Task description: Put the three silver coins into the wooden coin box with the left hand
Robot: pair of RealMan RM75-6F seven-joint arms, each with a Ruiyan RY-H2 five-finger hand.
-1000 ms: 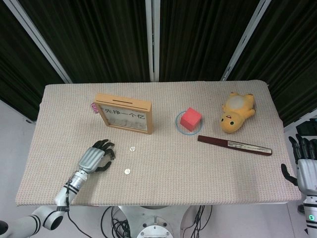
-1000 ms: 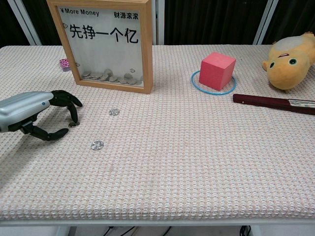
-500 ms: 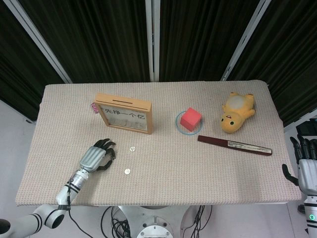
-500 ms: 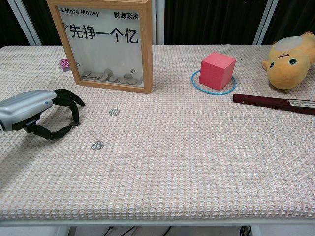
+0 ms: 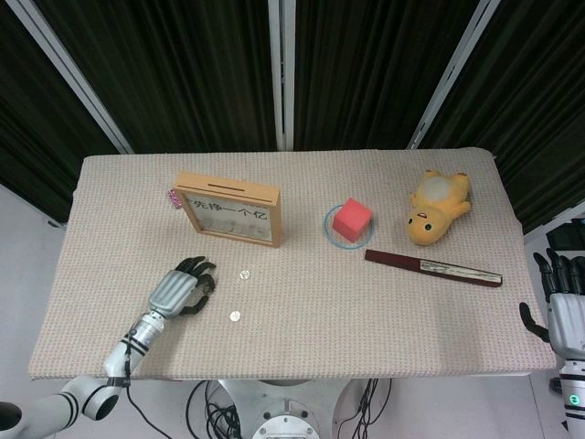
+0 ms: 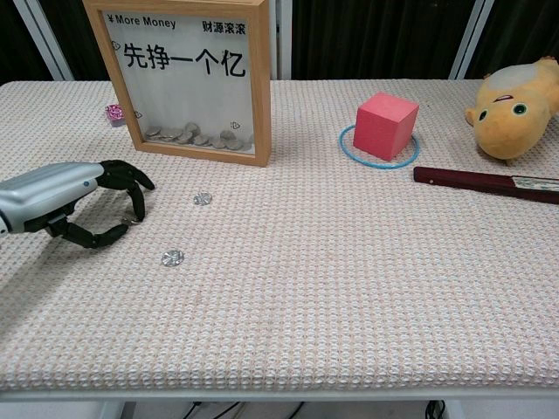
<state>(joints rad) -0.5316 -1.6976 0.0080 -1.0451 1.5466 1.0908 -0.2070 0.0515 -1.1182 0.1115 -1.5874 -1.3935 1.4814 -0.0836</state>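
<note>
The left hand (image 6: pixel 65 202) reaches in low from the table's near left corner, forearm slanting up toward the wooden coin box (image 6: pixel 188 78); its silver back faces up and its dark fingers (image 6: pixel 131 179) curl down and inward, tips meeting the thumb at the cloth around a small silvery thing, apparently a coin, though whether it is truly pinched I cannot tell; in the head view the left hand (image 5: pixel 180 291) sits below and to the left of the box (image 5: pixel 228 208), well apart from it; one silver coin (image 6: pixel 202 199) lies just in front of the box, another silver coin (image 6: pixel 172 257) nearer the table's front edge, both flat on the cloth and just right of the hand; the box stands upright with a pile of coins behind its pane; the right hand (image 5: pixel 566 306) hangs off the table's right edge, fingers straight and apart, holding nothing
</note>
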